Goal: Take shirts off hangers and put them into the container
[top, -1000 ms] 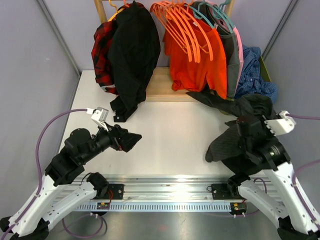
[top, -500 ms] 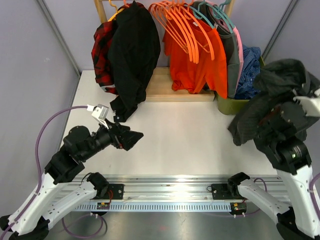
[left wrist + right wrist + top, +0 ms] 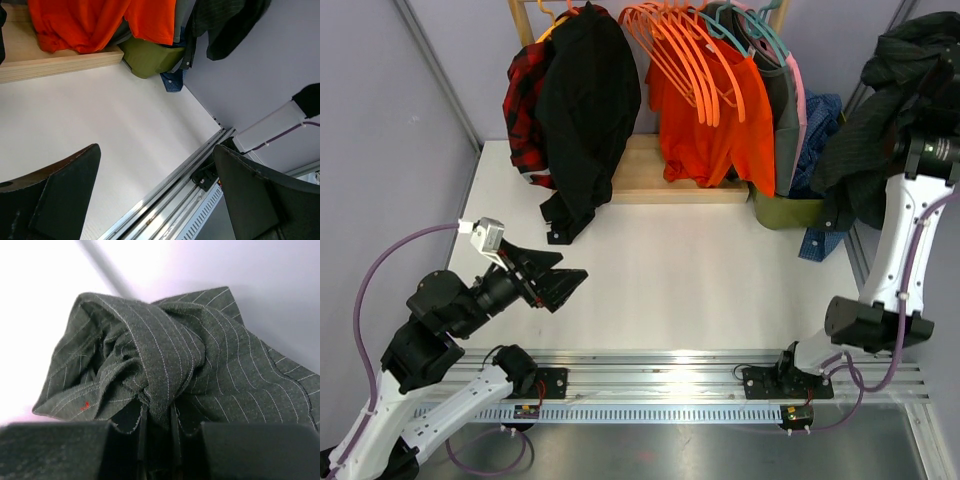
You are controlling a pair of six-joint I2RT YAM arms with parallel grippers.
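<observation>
- Surface: a plain white table (image 3: 670,270), bare across its middle. An aluminium rail (image 3: 660,365) runs along its near edge and carries both arm bases.
- Room: pale grey wall panels (image 3: 390,150) close off the left, right and back sides.
- Rack: a pale wooden rack base (image 3: 640,170) sits at the far edge of the table. Garments hang above it.
- Hanging items, left to right: a red-black plaid shirt (image 3: 525,110), a black shirt (image 3: 585,110), a cluster of orange hangers (image 3: 685,60), and an orange tee (image 3: 715,130).
- Container: the olive-green container (image 3: 788,210) stands at the far right corner, just beside the rack base. A blue checked shirt (image 3: 820,140) lies in it, with one cuff draped over the near rim.
- Left gripper (image 3: 565,280): jaws spread wide with nothing between them. It is poised over the left half of the table.
- Right gripper (image 3: 157,432): jaws nearly closed, pinching a fold of the pinstriped shirt (image 3: 175,360).
- Pinstriped shirt: it is held high at the right wall, above and just right of the container. Its cloth hangs down beside the forearm.
</observation>
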